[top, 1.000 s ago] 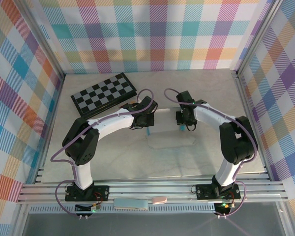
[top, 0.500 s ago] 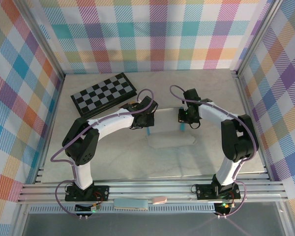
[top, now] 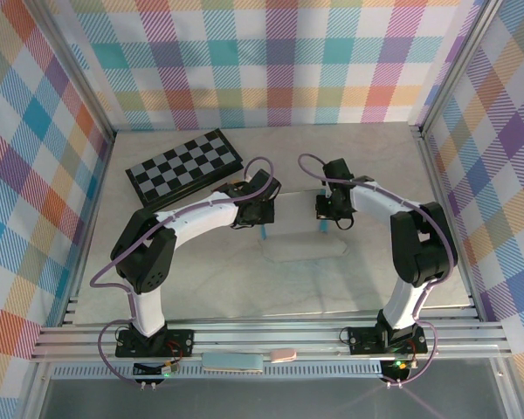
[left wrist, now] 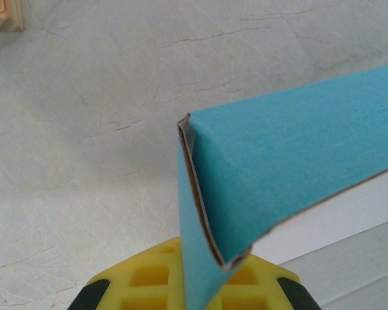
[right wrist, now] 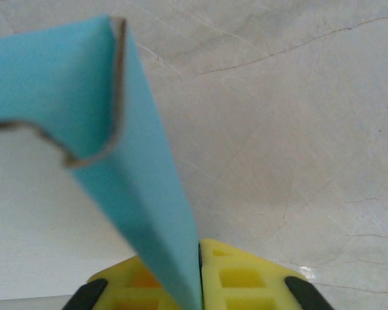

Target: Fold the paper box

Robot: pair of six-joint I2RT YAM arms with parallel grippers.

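Observation:
The paper box (top: 304, 248) lies between the two arms as a partly folded sheet, pale inside, with a turquoise flap raised at each end. My left gripper (top: 261, 220) is shut on the left flap. In the left wrist view the bent turquoise card (left wrist: 291, 161) rises from between the yellow fingers (left wrist: 149, 281) of that gripper (left wrist: 204, 284). My right gripper (top: 325, 215) is shut on the right flap. In the right wrist view the paper box (right wrist: 136, 194) runs down into the closed yellow fingers (right wrist: 246, 278) of that gripper (right wrist: 199, 278).
A black-and-grey checkerboard (top: 185, 166) lies at the back left of the marbled table (top: 375, 157). A pale blue strip (top: 233, 362) and a small pink object (top: 282, 354) rest on the near rail. Checked walls enclose the table on three sides.
My right gripper has closed onto the right flap and shifted slightly back and to the right. The sheet's right end has stayed in place. The left arm has stayed still.

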